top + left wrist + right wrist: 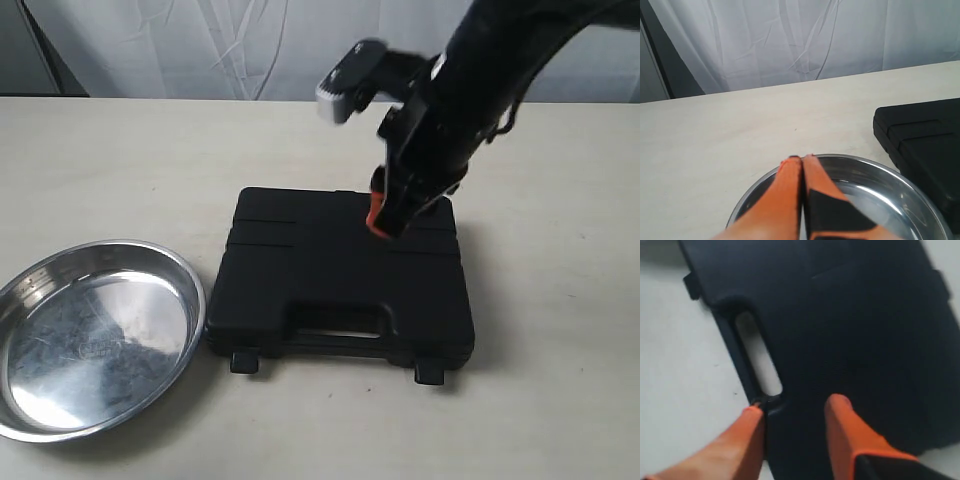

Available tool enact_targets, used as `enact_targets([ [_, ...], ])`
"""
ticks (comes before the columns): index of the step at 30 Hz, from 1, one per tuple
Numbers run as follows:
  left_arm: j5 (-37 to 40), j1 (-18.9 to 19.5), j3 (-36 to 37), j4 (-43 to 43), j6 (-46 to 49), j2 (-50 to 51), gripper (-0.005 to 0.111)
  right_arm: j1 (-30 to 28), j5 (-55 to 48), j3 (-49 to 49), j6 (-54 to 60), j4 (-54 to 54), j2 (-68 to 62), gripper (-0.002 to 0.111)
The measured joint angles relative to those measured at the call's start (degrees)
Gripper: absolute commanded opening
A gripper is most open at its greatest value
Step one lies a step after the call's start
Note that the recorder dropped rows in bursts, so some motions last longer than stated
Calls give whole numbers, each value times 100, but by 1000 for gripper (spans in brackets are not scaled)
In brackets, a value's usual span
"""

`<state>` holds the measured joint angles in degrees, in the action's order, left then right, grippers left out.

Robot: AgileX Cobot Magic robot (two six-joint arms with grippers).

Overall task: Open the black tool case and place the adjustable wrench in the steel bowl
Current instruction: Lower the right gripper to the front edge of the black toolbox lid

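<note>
The black tool case (340, 280) lies closed in the middle of the table, its handle towards the front. The adjustable wrench is hidden. The steel bowl (100, 335) sits empty to the left of the case. My right gripper (378, 216) hangs over the rear part of the lid. In the right wrist view the right gripper (795, 407) is open over the case (865, 330), one fingertip (752, 414) by the end of the handle slot. My left gripper (801, 159) is shut and empty above the bowl (880, 185); the case (925, 140) lies beside it.
Two latch tabs (245, 360) (429, 373) stick out from the case's front edge. The table top (560, 200) is a pale plain surface. A white curtain (790, 40) hangs behind the table.
</note>
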<state>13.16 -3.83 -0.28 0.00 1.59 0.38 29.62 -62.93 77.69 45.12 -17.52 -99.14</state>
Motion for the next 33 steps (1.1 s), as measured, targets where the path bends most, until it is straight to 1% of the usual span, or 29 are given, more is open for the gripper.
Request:
enact_targets([
  [3, 0, -9, 0, 0, 0, 0, 0, 439, -88, 0, 160, 76, -346, 41],
  [8, 0, -9, 0, 0, 0, 0, 0, 1127, 189, 9, 239, 489, -585, 41],
  [13, 0, -9, 0, 0, 0, 0, 0, 1500, 363, 9, 248, 770, -704, 41],
  [19, 0, -9, 0, 0, 0, 0, 0, 1664, 302, 9, 248, 881, -849, 41],
  [33, 0, -9, 0, 0, 0, 0, 0, 1675, 192, 9, 252, 920, -1151, 41],
])
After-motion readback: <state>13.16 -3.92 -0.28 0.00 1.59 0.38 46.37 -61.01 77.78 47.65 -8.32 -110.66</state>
